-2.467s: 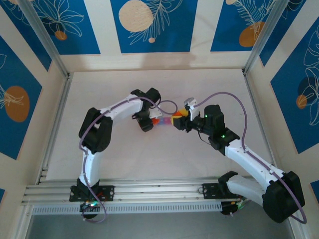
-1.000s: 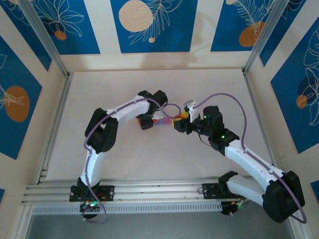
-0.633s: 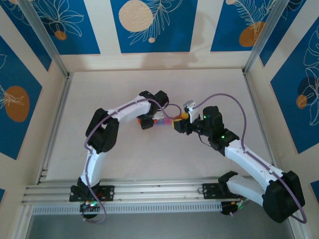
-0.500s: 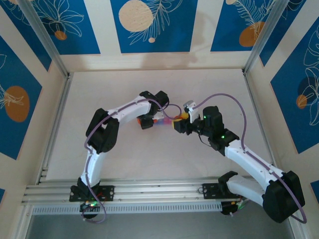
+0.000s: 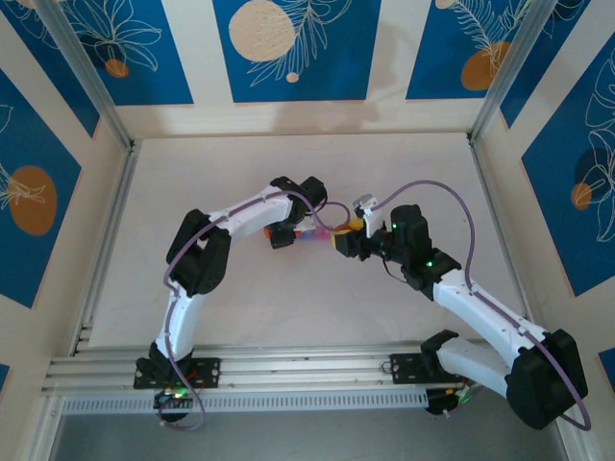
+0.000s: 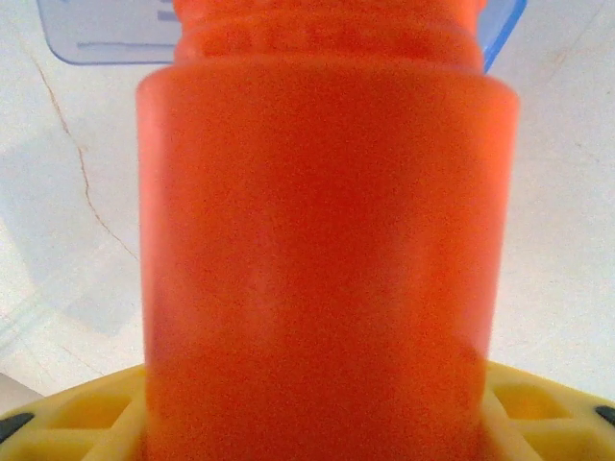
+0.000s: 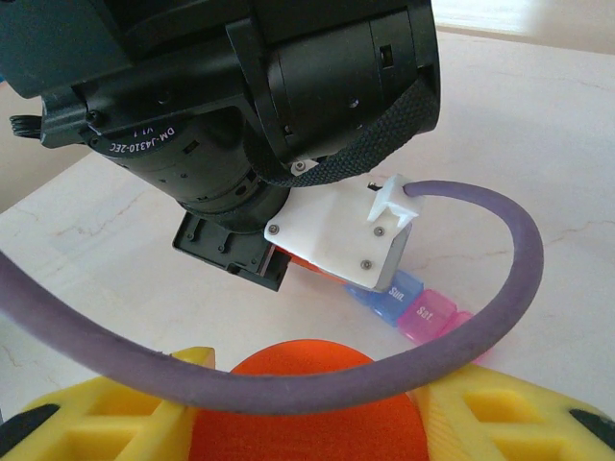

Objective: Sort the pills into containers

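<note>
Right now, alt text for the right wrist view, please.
The left arm's black wrist looms close, the blue and pink pill-box strip lying on the table by its white mount. A purple cable loops across, and the right tool holds an orange rounded object between yellow fingers.

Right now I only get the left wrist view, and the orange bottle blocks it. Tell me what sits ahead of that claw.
Observer: The right wrist view shows the pill-box strip on the table, a blue section marked Sun beside a pink one marked Sat, its far end hidden behind the left arm's wrist.
Operator: Now report the right claw.
Observer: The right claw grips an orange round piece between yellow fingers, facing the strip.
Operator: Give me the spacing.
Observer: From the top view, the left claw and the right claw sit at opposite ends of the strip, mid-table.
</note>
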You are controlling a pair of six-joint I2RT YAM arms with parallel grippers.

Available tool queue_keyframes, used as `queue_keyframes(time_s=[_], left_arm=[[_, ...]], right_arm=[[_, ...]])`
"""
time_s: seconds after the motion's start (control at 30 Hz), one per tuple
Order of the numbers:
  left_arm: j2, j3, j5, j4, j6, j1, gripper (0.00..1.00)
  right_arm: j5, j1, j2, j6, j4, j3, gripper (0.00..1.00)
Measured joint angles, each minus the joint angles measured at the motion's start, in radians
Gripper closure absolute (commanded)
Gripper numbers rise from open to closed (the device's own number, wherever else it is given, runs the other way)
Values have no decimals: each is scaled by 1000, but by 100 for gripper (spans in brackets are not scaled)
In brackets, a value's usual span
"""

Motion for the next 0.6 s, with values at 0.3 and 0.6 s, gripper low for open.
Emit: queue_keyframes(time_s=[0.3, 0.6], left_arm=[[-19, -25, 1, 25, 4, 0, 100], [-120, -140, 93, 120, -6, 5, 100]], right_arm=[[-1, 2, 1, 0, 0, 0, 70], [-11, 14, 1, 0, 35, 0, 70]])
